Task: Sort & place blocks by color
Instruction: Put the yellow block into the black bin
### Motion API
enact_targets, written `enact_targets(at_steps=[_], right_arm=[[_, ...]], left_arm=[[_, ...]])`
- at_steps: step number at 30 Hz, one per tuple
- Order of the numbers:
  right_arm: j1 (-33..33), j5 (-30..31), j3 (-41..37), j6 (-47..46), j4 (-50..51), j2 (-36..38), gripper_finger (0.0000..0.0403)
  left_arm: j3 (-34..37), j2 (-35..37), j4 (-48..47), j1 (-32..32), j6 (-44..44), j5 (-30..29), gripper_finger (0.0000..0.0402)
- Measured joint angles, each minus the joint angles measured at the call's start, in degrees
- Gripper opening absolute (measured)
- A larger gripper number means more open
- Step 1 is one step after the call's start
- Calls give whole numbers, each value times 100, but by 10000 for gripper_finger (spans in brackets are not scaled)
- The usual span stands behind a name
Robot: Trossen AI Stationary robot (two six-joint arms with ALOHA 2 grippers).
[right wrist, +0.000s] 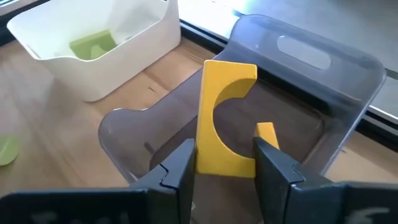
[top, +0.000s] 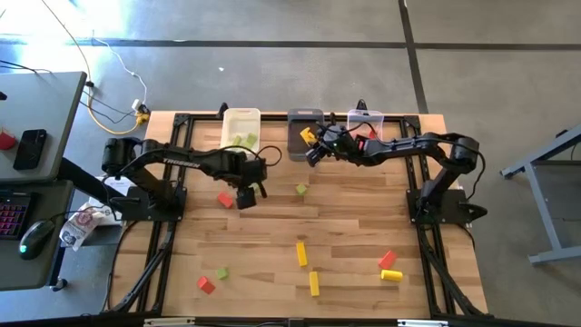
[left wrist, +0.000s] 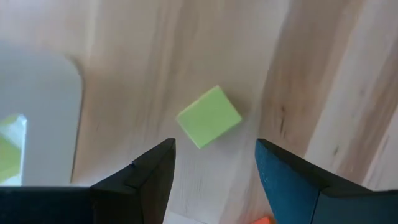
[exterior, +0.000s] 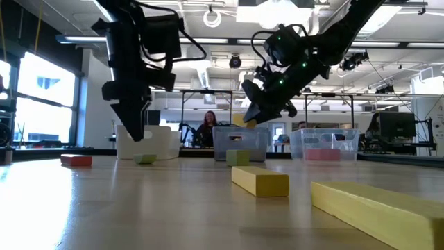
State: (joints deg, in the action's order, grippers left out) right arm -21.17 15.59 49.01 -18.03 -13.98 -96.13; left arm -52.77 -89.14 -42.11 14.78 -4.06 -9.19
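Both grippers [top: 247, 194] [top: 315, 148] apparently aloft, tilted.

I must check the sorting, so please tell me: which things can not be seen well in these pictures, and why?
- Contents of the clear bin: in the high view the right arm covers part of it.
- Grey bin floor: in the right wrist view the yellow block held by the right claw hides much.
- White bin: cut by the left wrist picture's edge.
- Left claw gap: too small in the high view; the left wrist view shows it open above a green block.

Grey concrete floor [top: 272, 54], grey desk [top: 36, 100] at left, bright window [exterior: 41, 90], ceiling striplights [exterior: 291, 10].
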Motion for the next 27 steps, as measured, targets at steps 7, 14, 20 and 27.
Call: enact_targets(at_steps=[7, 14, 20, 27], right_arm=[[4, 10, 0, -5, 0, 2, 111], [2, 35, 0, -6, 0, 2, 111], [2, 34, 0, -10, 0, 2, 117], [2, 33, 0, 4, 0, 2, 118]], left_arm=[[0, 0, -1, 26, 884, 136, 207], [0, 0, 28, 24, 2110, 101, 207], [0, 0, 63, 24, 3369, 85, 206], [0, 0, 493, 24, 4021, 65, 206]])
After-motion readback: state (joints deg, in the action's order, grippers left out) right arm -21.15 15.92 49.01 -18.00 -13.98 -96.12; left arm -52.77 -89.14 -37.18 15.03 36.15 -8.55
